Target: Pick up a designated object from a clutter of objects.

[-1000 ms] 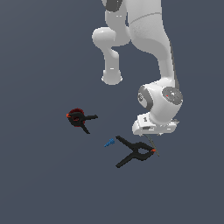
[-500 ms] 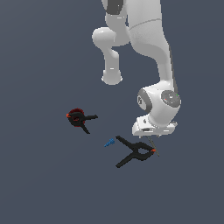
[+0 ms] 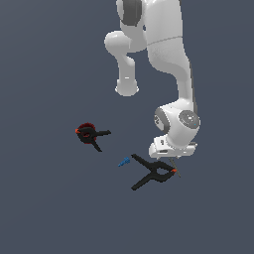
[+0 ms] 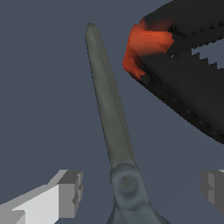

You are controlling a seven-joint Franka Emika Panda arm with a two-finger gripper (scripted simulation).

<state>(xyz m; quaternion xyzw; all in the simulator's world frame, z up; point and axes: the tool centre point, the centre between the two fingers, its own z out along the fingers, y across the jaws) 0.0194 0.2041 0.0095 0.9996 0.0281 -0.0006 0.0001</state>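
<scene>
Between the released claw's (image 4: 142, 190) blocky grey fingers (image 4: 70, 194) lie the scissors (image 4: 111, 118), slim dull-grey blades tapering to a rounded tip beyond a round pivot. At their one o'clock sits the big clamp (image 4: 183, 65), matte black, toothed, orange-tipped. Only the exterior view shows the smaller clamp (image 3: 90, 135) and blue pointed piece (image 3: 124, 161) on the flat grey surface (image 3: 49, 198).

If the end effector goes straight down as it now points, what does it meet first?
Most likely the slim grey scissors, lying between the open end effector fingers; the black spring clamp with orange tip sits beside them.
</scene>
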